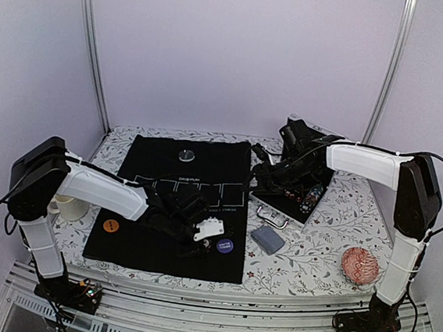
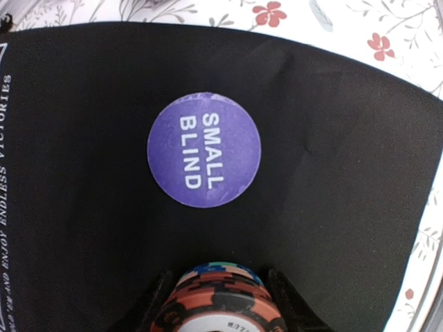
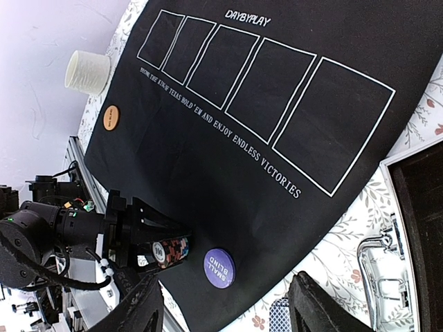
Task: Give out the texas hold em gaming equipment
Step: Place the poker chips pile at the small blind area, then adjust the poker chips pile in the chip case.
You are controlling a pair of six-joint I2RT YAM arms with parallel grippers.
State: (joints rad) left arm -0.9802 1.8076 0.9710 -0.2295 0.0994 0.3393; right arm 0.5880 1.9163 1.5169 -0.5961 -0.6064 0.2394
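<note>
Black felt makes up the printed mat (image 1: pixel 159 160) spread over the middle of the floral-clothed table (image 1: pixel 316 246). Five white card outlines and the word DAYBYPLAY run across its centre. Over the mat's near right corner, the left gripper (image 2: pixel 220 308) is clamped on a small stack of poker chips (image 2: pixel 220 294). Its two dark fingers (image 2: pixel 154 304) press the sides of the stack, and the chips show orange-red, black and teal edge stripes. Whether the stack rests on the felt or hangs just above it cannot be told. Just beside the stack, flat on the mat near the same corner, lies the purple SMALL BLIND disc (image 2: pixel 204 150), apart from the chips. An orange disc (image 1: pixel 110 225) lies at the mat's near left corner. A silver disc (image 1: pixel 185 155) sits close to the mat's far edge, around its middle. Off the mat's left edge stands a cream mug (image 1: pixel 68 208). Off the mat's right edge, a blue-grey-backed deck of cards (image 1: pixel 267 239) lies on the cloth by the near corner. An open black case (image 1: pixel 293 196) with chips inside lies farther back on that side. The right gripper (image 3: pixel 228 311) hovers off the mat's right edge, by the case, with its fingers spread wide and nothing between them. A red patterned disc (image 1: pixel 359 266) lies well to the right of the mat.
</note>
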